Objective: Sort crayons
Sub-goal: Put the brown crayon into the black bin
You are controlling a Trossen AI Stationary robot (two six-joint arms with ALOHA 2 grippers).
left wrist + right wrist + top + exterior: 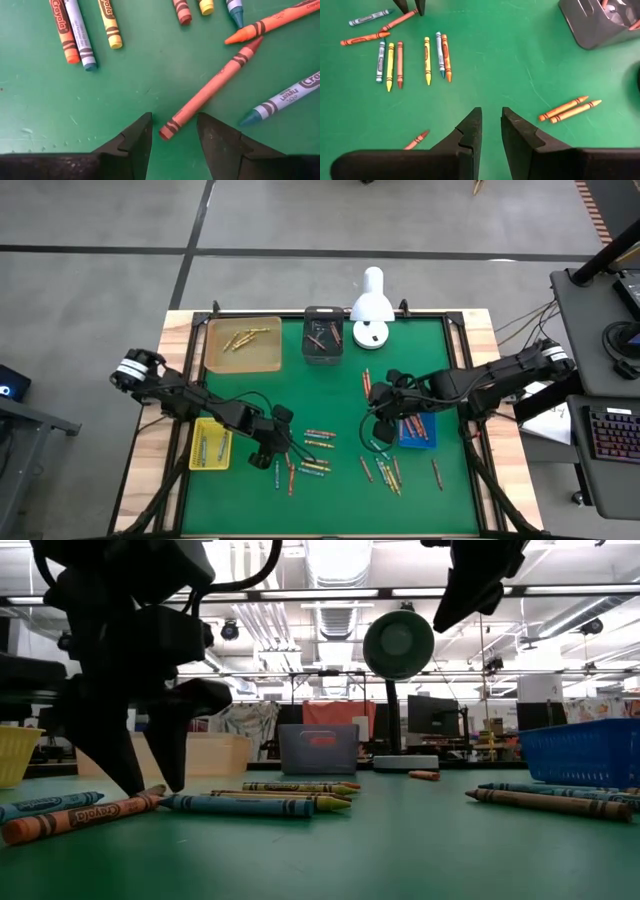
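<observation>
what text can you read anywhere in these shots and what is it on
"Crayola" on the orange crayon.
"Crayola" on the yellow crayon, partly cut off.
"Crayola" on the orange crayon in the low view.
"WASHABLE" on the blue crayon, partly legible.
Other crayon wrappers and the room signs: too small to read.
</observation>
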